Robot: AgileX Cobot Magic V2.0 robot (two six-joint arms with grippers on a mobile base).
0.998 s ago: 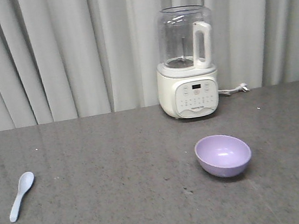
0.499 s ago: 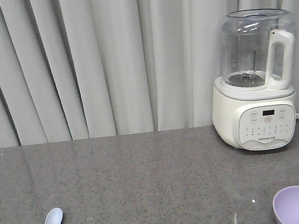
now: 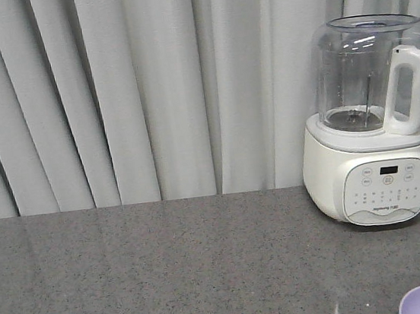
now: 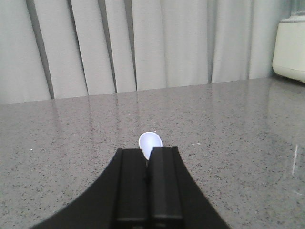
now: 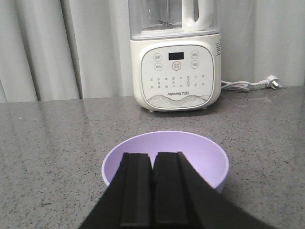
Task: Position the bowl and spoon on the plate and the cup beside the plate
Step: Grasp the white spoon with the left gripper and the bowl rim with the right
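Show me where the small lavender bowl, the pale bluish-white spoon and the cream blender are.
small lavender bowl (image 5: 167, 143): right wrist view, inner wall.
pale bluish-white spoon (image 4: 150, 141): left wrist view, scoop.
cream blender (image 3: 387, 190): front view, control panel.

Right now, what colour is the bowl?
The bowl is plain lavender purple, with no pattern. It shows best in the right wrist view.

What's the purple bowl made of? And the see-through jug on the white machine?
The bowl looks like smooth matte plastic, maybe ceramic: even lavender colour, soft dull sheen, no sharp glints. The jug looks like clear glass or hard plastic: you see the curtain through it, with bright reflections.
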